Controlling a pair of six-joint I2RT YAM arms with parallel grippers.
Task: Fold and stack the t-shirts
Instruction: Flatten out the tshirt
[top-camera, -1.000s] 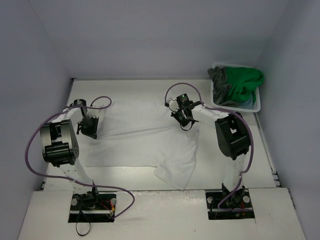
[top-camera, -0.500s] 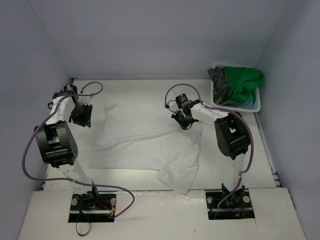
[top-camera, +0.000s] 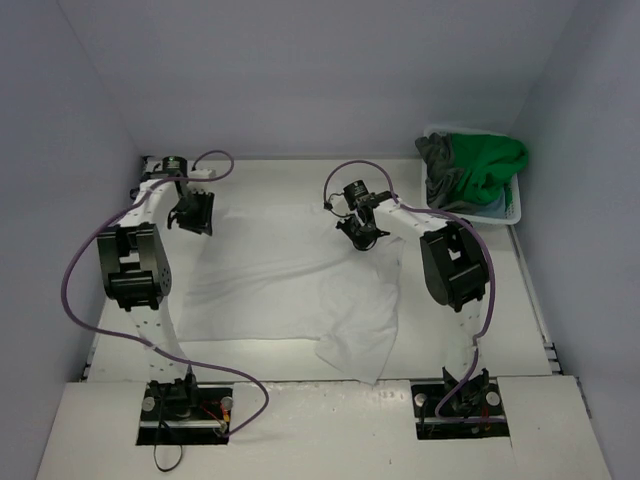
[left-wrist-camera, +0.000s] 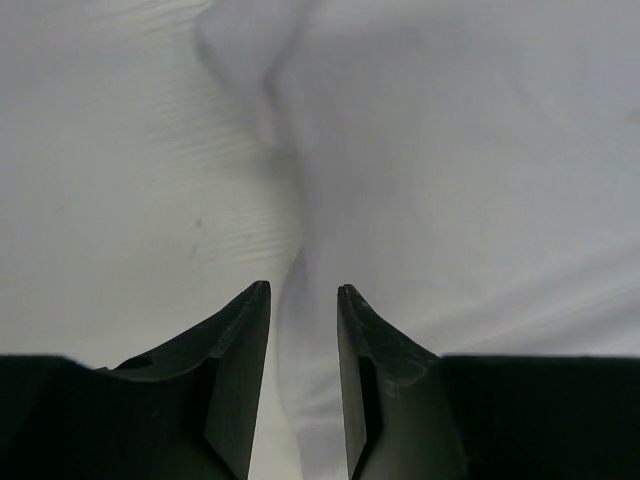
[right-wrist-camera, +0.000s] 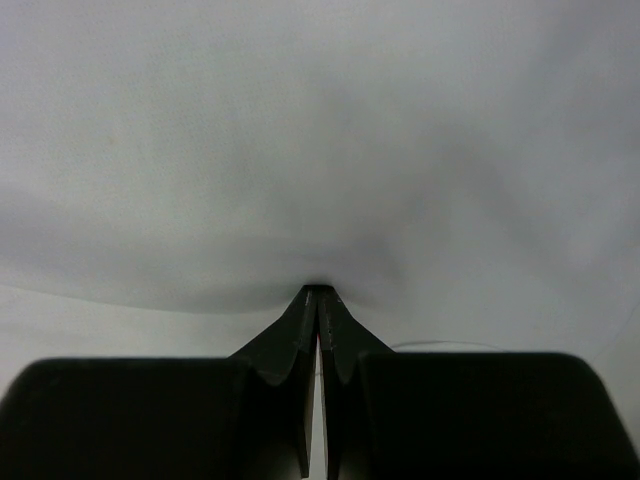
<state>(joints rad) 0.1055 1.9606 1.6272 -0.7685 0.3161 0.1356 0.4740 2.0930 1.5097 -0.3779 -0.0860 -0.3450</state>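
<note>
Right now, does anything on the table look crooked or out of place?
The white t-shirt lies unevenly: its near right corner is bunched into a wrinkled flap, while the rest is flatter. In the basket, the green shirt and dark grey shirt are heaped above the rim. Nothing looks damaged.

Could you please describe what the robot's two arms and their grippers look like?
The left arm and right arm have white links and bulky black joint housings, each with a looping purple cable. The left gripper and right gripper have black fingers tapering to thin tips.
</note>
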